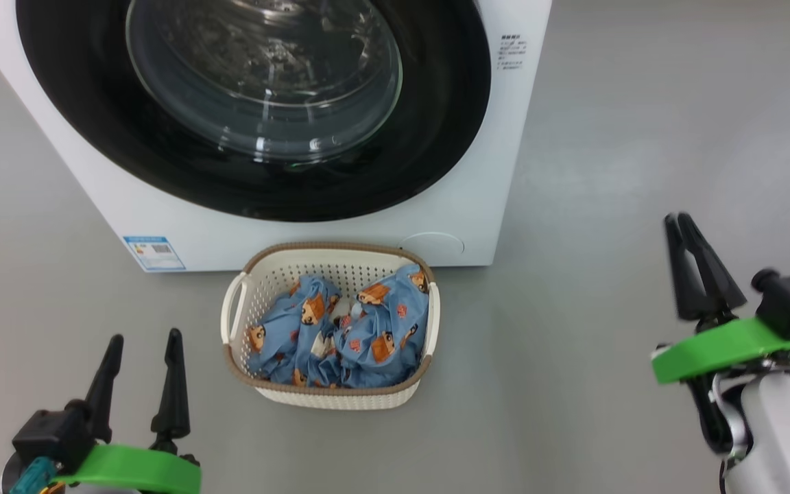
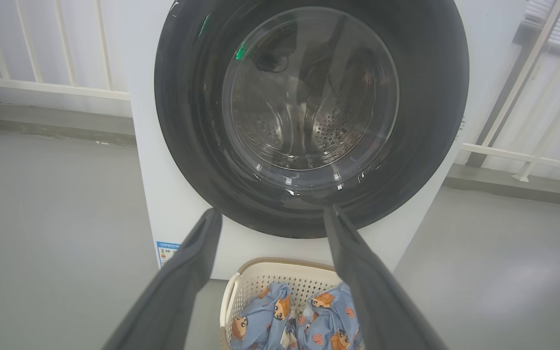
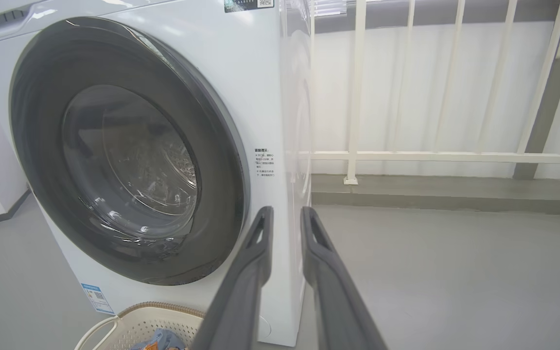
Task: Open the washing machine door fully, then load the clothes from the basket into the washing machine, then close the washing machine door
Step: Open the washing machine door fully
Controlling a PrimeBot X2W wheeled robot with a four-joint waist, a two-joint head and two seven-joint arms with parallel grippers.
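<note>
- Laundry corner, seen from my head: the washing machine (image 1: 505, 103) stands at 12 o'clock on the grey floor (image 1: 607, 171). The washing machine door (image 1: 436, 137) is closed flush against its white front, a glossy black rim around a clear glass bowl.
- Through that glass, my left wrist view shows the perforated steel drum (image 2: 319, 131).
- The basket (image 1: 330, 245) sits on the floor at 6 o'clock of the door, just beside the foot of the machine.
- The clothes (image 1: 367, 336) lie bunched inside the basket, blue fabric with orange-brown figures. Bare perforated wall shows at the basket's 11 o'clock side.
- A blue label sticker (image 1: 153, 252) marks the machine's lower front, at 10 o'clock of the basket.
- My left end effector (image 1: 145, 336) hovers at 8 o'clock of the basket, apart from it. Its fingers are spread wide with nothing between them and point toward 12 o'clock.
- My right end effector (image 1: 677, 218) hangs at 3 o'clock of the basket, well apart. Its fingers are drawn close with only a narrow slit between them and pinch nothing. In its own wrist view they point at the machine's right front edge.
- A white railing (image 3: 358, 97) runs behind the machine at 2 o'clock in that view.
</note>
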